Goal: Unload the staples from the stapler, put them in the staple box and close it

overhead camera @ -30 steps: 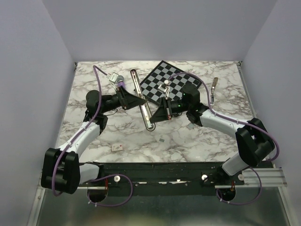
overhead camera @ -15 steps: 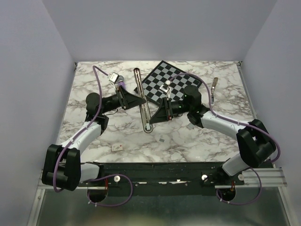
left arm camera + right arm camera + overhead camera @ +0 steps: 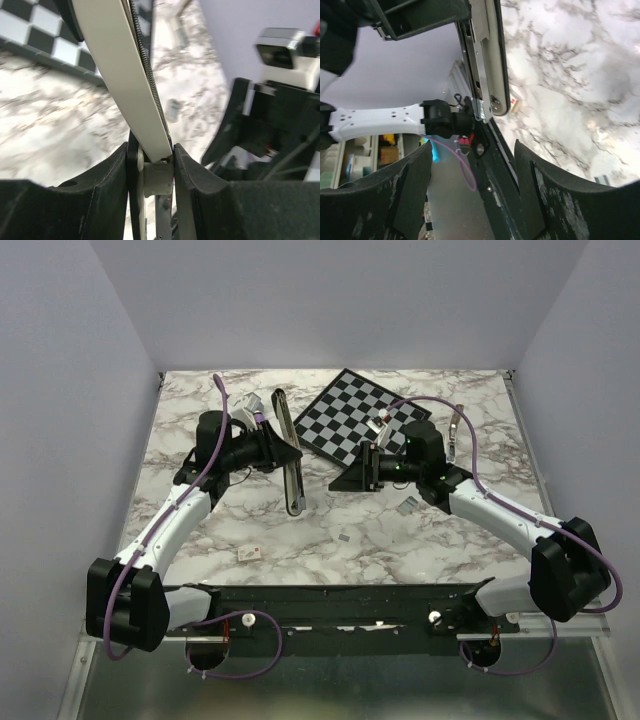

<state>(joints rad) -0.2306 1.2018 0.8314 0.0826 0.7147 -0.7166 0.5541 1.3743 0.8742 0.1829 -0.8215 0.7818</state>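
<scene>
— Compared with a second ago, the right gripper [image 3: 343, 478] stands clear of the stapler [image 3: 294, 490], and the stapler's near end lies further left of the checkerboard [image 3: 345, 420]. Why?

— Probably a release. Its jaws gape wide with nothing between them, so the left arm alone carries the load.

— Anything nearer than that?

— A small pale scrap [image 3: 407, 504] lies on the marble table [image 3: 430, 545], on the near side of the checkerboard. Whether it is staples cannot be told.

— And the grip?

— The left gripper [image 3: 155, 165] is closed narrow on the stapler partway along its length. A pale arm with a coil spring along its edge rises from between the fingers [image 3: 112, 175]. Holding it there likely keeps the magazine exposed and steady for the other arm.

— So where does the stapler sit?

— Just beside the checkerboard's left corner, running near to far. It is apart from the right gripper, which points at it from the board's near corner, and the right wrist view shows it beyond the open fingers, not inside them.
</scene>
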